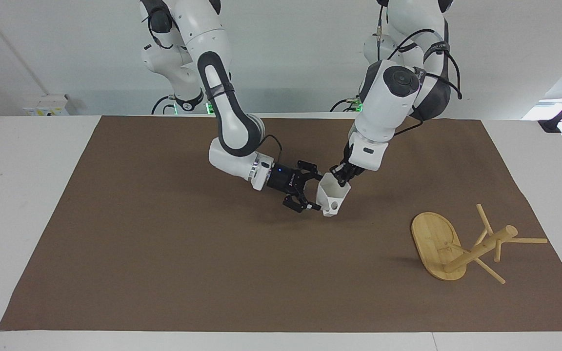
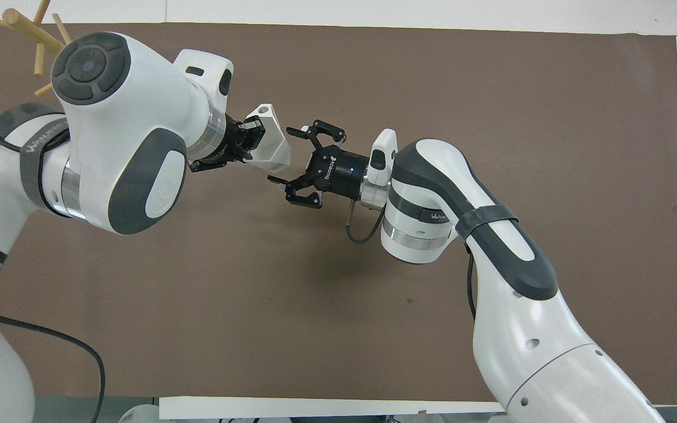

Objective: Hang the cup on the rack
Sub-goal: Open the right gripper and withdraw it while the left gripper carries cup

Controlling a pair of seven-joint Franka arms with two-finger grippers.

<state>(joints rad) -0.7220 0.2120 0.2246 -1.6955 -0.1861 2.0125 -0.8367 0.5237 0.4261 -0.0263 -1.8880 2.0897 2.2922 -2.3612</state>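
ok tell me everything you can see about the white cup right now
The cup is small, white and faceted, tapering to a narrower bottom, with a squared handle pierced by a hole; it looks like matte plastic. It hangs tilted in the air over the brown mat, gripped at its rim by the left gripper. The right gripper sits beside it with jaws open, not touching.
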